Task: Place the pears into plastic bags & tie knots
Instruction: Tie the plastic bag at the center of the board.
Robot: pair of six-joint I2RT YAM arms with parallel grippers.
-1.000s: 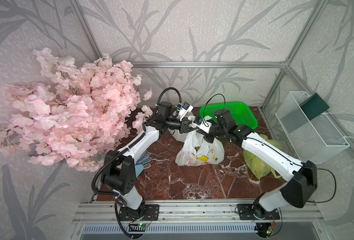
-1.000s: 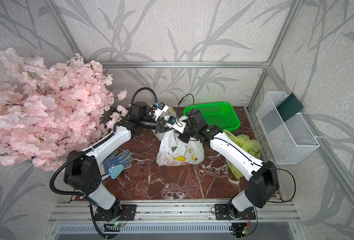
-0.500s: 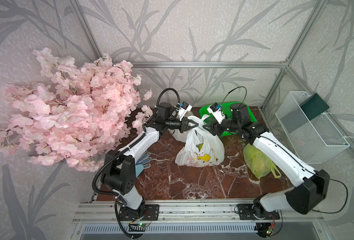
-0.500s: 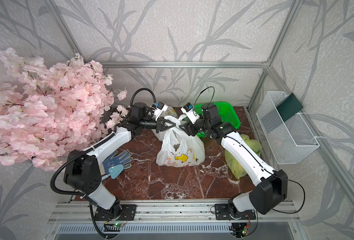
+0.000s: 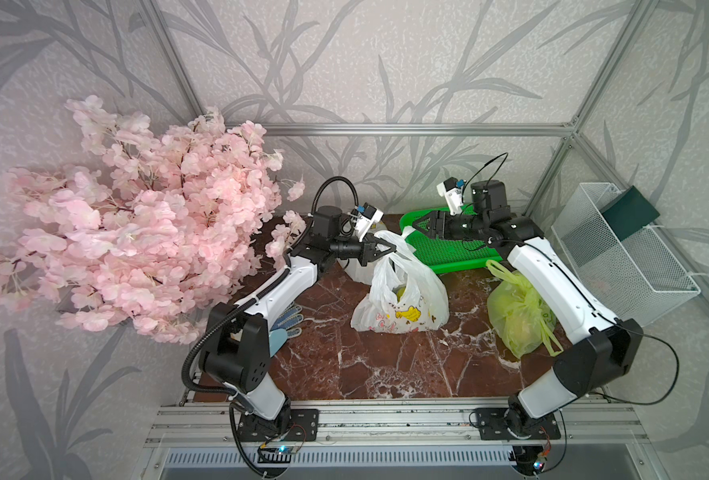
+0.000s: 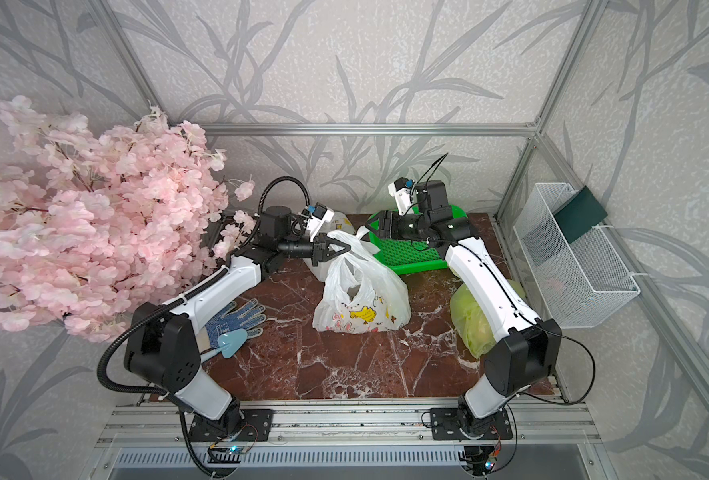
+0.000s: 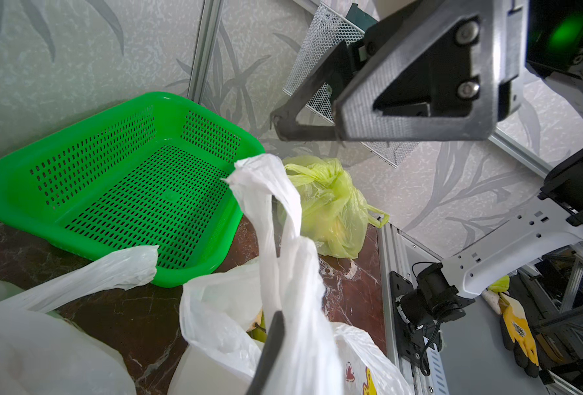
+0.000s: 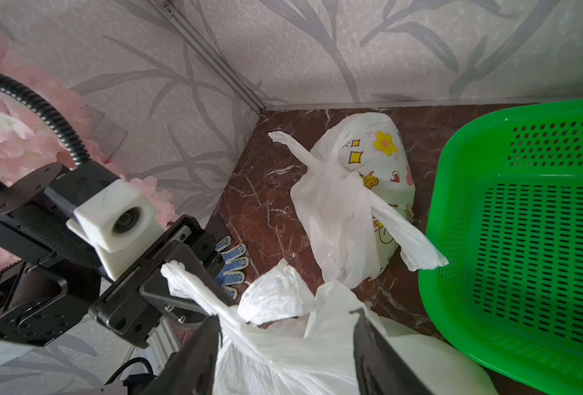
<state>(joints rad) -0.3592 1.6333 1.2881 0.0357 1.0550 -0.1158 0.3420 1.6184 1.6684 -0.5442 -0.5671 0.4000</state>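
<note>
The left pincer [image 5: 391, 249] is clamped on one handle of the white cartoon-print bag [image 5: 402, 303] on the counter [image 5: 386, 365] — its loose handle [image 8: 276, 297] rises just before the open right pincer [image 5: 417, 224], the nearer arm.

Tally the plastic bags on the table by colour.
white bags: 2 (centre bag, back bag)
yellow-green bag: 1
Total: 3
</note>
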